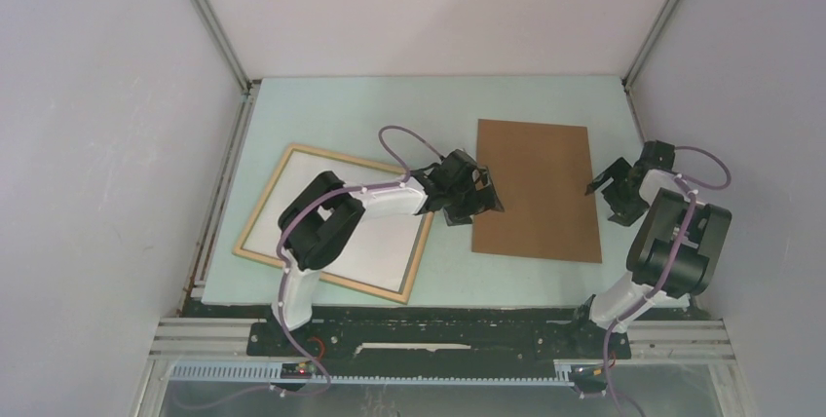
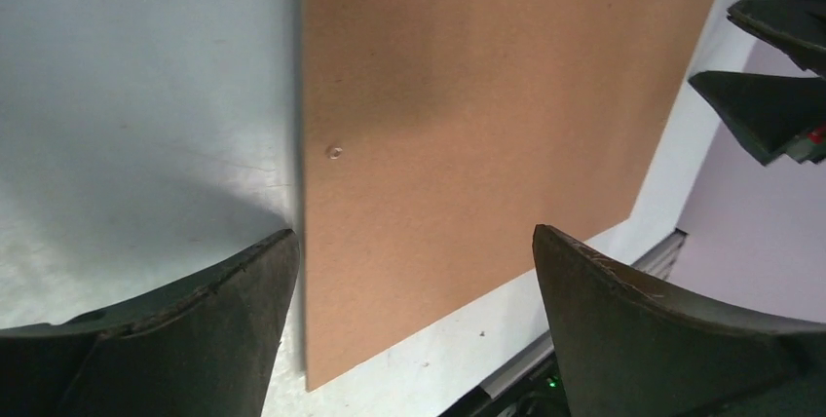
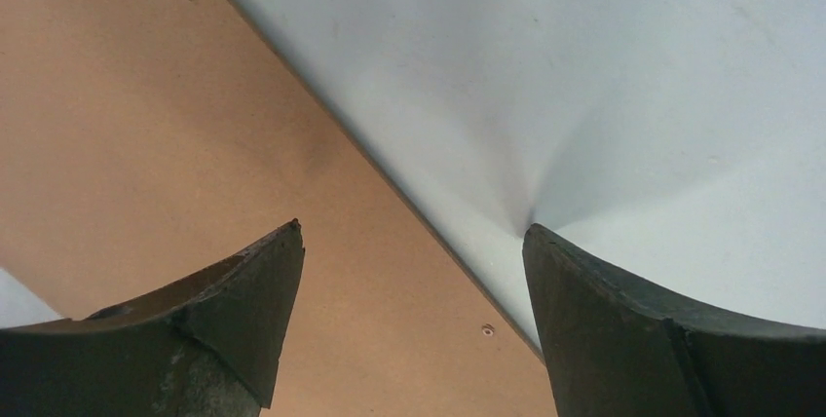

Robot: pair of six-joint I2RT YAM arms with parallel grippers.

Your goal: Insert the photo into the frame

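The frame (image 1: 255, 257), pale wood rails around a white panel, lies flat at the table's left, partly under my left arm. The photo is out of view. A plain brown board (image 1: 536, 188) lies flat to the right of the frame. My left gripper (image 1: 484, 193) is open at the board's left edge; in the left wrist view its fingers (image 2: 414, 242) straddle that edge of the board (image 2: 468, 95). My right gripper (image 1: 602, 181) is open at the board's right edge. In the right wrist view it (image 3: 411, 232) straddles the edge, one finger over the board (image 3: 146, 125), one over the table.
The pale green table (image 1: 390, 110) is enclosed by white walls at the left, back and right. A metal rail (image 1: 438, 324) runs along the near edge by the arm bases. My right gripper (image 2: 712, 45) shows across the board in the left wrist view.
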